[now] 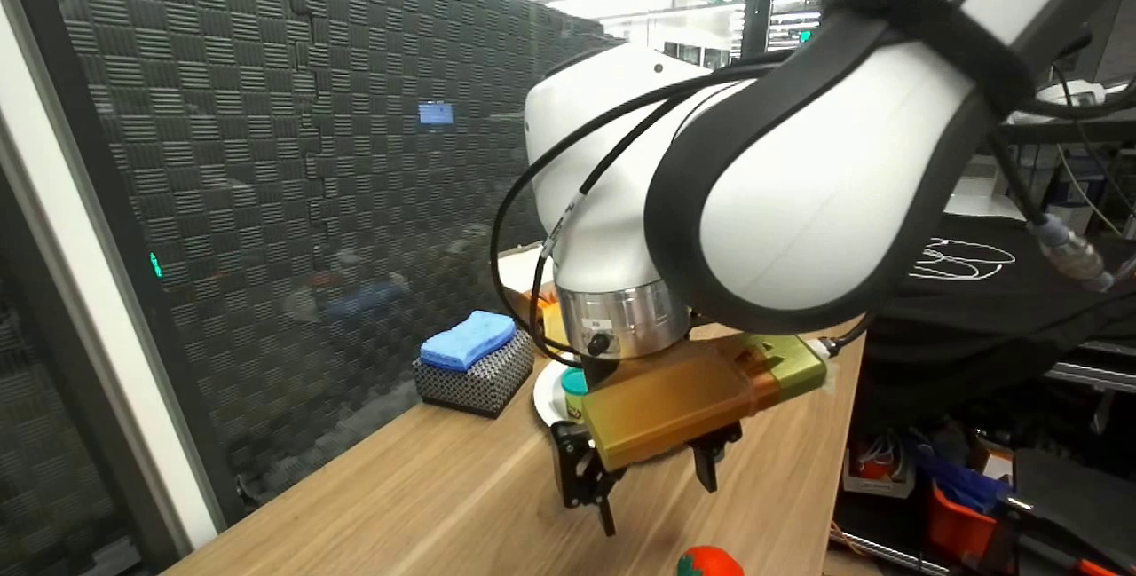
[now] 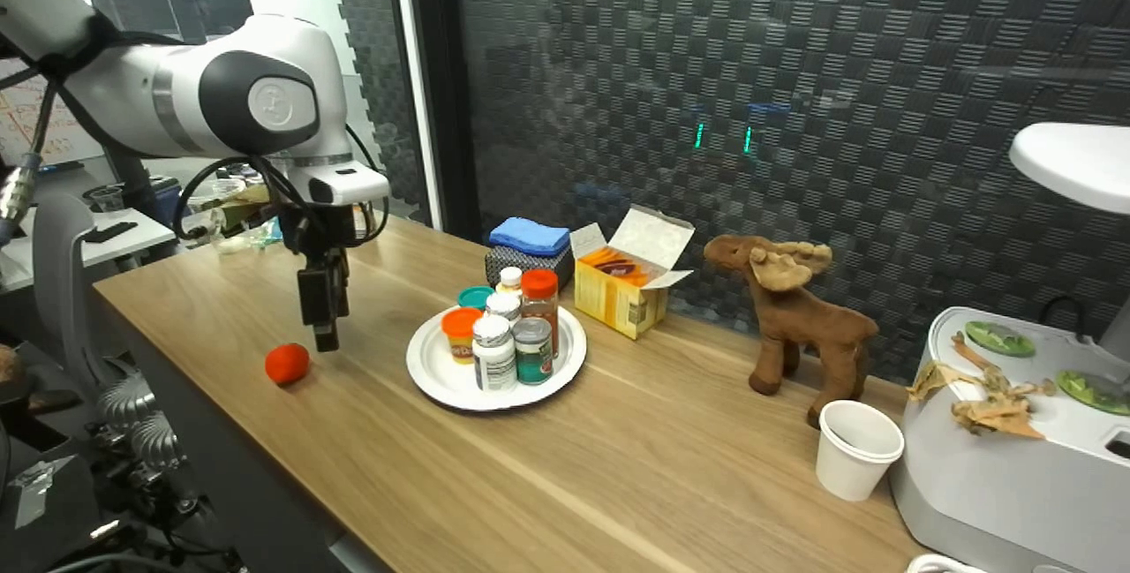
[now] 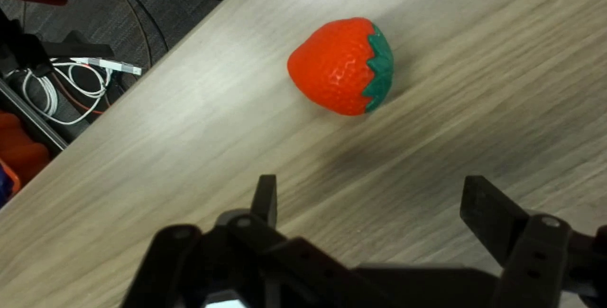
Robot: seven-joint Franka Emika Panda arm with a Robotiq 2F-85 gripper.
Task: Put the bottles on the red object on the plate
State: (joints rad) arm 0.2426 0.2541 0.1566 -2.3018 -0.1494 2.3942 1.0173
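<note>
Strawberry (image 3: 334,66): one, red, leaf end green. Lies on its side on the surface (image 2: 618,432), left of the plate (image 2: 433,372) in an exterior view. Taken to be the task's red object. Glossy, moulded look; probably light, stiff, hard to harm, a little slippery, apt to roll. Hold: across the broad middle, low on the flanks.

Fingers (image 3: 491,218): one pair. Set wide apart, nothing between, above the surface and near the strawberry, not touching it. As turned, they would probably meet its tip and leaf end; the taper could slip out, so a quarter turn seems better.

Bottles (image 2: 494,359): several, with a red-capped jar (image 2: 541,310) and an orange-lidded tub (image 2: 462,336). All upright on the plate, closely grouped. None rests on the strawberry, whose rounded top would hardly carry one. Bodies probably stiff and smooth; weight cannot be told, contents mostly unseen. Hold: straight body below the cap, though neighbours leave little room.

Plate: one, white, round. Likely light; may shift if the rim is knocked.
</note>
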